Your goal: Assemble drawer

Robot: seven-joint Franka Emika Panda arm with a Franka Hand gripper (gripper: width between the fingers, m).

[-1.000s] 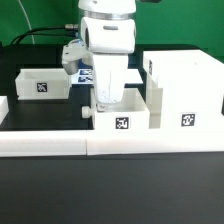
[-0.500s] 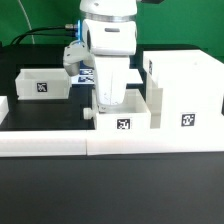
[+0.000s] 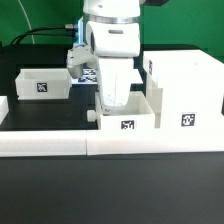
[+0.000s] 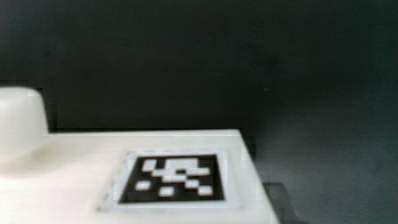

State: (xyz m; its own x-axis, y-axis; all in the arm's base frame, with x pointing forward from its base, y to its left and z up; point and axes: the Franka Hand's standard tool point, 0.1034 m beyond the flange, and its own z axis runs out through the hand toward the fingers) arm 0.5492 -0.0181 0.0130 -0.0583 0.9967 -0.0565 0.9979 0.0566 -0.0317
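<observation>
A small white drawer tray (image 3: 140, 117) with a tag on its front wall stands on the black table, touching the tall white drawer shell (image 3: 190, 85) on the exterior view's right. My gripper (image 3: 108, 104) reaches down into the tray at its left end, fingers closed on the tray's wall. The fingertips are hidden inside the tray. A round knob (image 3: 92, 114) sticks out of the tray's left side. The wrist view shows the tray's tagged white face (image 4: 178, 175) and the knob (image 4: 15, 120); no fingers show there. A second tray (image 3: 42, 84) sits at the left.
Long low white bars (image 3: 60, 142) run across the black table. The marker board (image 3: 88, 73) lies behind my arm. Cables hang at the back left.
My gripper and the small tray have slid together a little toward the exterior view's right, closing on the shell. The left tray and the shell have not moved.
</observation>
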